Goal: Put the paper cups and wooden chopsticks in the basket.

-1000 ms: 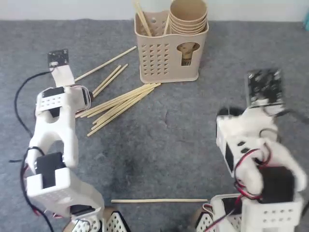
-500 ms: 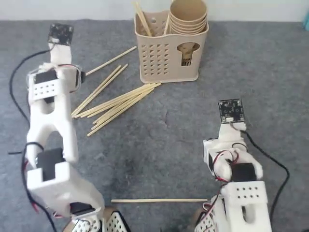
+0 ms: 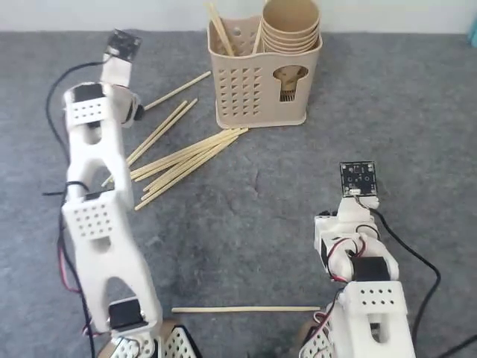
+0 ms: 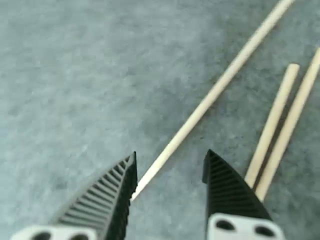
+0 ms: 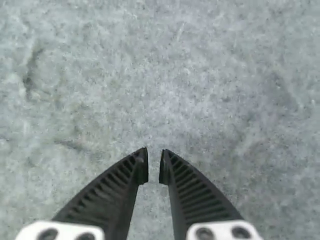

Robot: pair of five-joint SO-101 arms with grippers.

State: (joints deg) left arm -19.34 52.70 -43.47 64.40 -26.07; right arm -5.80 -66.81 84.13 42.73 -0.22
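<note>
A beige slotted basket (image 3: 261,89) stands at the far middle of the grey carpet, holding a stack of paper cups (image 3: 291,22) and a few wooden chopsticks (image 3: 220,30). Loose chopsticks lie to its left: a single one (image 3: 179,89), a pair (image 3: 158,133) and a bundle (image 3: 186,155). Another chopstick (image 3: 246,309) lies near the front. My left arm (image 3: 93,112) stretches to the far left. The left gripper (image 4: 170,160) is open low over the carpet, with the near end of the single chopstick (image 4: 215,92) between its fingers. The pair (image 4: 280,130) lies beside one finger. My right gripper (image 5: 153,169) is shut over bare carpet.
The right arm (image 3: 358,246) sits folded at the front right, well away from the basket. Grey carpet (image 3: 283,194) covers the table between the arms. A pale wall strip runs along the far edge behind the basket.
The left arm has swung farther out and toward the single chopstick left of the basket. The right arm came down and folded at the front right, then kept still.
</note>
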